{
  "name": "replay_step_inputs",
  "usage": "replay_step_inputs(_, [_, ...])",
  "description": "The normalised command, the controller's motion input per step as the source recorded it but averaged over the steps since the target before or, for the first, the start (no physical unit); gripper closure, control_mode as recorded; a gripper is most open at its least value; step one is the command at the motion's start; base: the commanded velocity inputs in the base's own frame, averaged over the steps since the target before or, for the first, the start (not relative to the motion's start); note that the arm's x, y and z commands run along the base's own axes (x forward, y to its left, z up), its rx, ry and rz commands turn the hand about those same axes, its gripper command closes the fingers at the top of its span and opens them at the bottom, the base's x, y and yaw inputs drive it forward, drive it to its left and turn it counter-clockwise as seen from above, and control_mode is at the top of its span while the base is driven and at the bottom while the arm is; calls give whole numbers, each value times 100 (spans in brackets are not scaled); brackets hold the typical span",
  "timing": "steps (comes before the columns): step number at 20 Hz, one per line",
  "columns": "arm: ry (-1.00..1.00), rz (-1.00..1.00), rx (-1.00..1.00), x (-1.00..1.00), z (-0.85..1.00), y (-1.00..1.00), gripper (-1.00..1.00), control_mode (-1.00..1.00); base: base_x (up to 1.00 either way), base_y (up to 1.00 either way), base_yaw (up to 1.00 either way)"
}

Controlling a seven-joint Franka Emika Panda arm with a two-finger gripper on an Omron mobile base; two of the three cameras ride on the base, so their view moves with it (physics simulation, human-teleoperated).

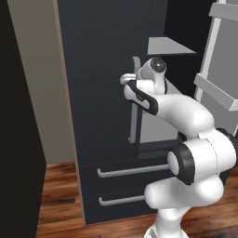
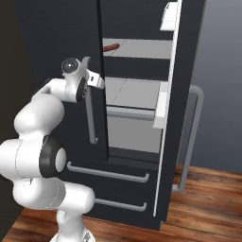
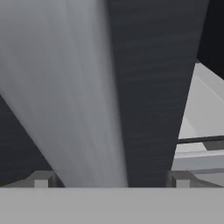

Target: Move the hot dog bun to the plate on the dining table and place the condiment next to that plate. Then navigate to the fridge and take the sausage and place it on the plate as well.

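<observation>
Reddish sausage (image 2: pixel 111 47) lies on fridge shelf (image 2: pixel 142 48), above the end effector (image 2: pixel 97 80).

I see the fridge (image 2: pixel 56 42) in a very dark charcoal with a faint horizontal grain (clearest up close in the hand view). Its door handle (image 1: pixel 135 102) is pale brushed grey, as are the two drawer handles (image 2: pixel 108 174). Inside, the shelves (image 2: pixel 137 94) look light grey to white, and the sausage (image 2: pixel 111 47) on the upper one is reddish brown. The floor (image 2: pixel 203 208) is warm brown wood planking. The wall (image 1: pixel 42 69) is dull beige.
</observation>
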Motion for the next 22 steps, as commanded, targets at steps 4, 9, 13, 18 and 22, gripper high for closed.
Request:
replay_step_inputs(4, [0, 0, 0, 52, -18, 18, 100, -100, 0, 0, 0])
replay_step_inputs(9, [0, 0, 0, 34, -9, 26, 100, -100, 0, 0, 0])
replay_step_inputs(13, [-2, 5, 0, -14, -5, 47, 100, -100, 0, 0, 0])
replay_step_inputs(18, [0, 4, 0, -75, 0, 68, 100, -100, 0, 0, 0])
replay_step_inputs(22, [0, 4, 0, -99, 0, 70, 100, -100, 0, 0, 0])
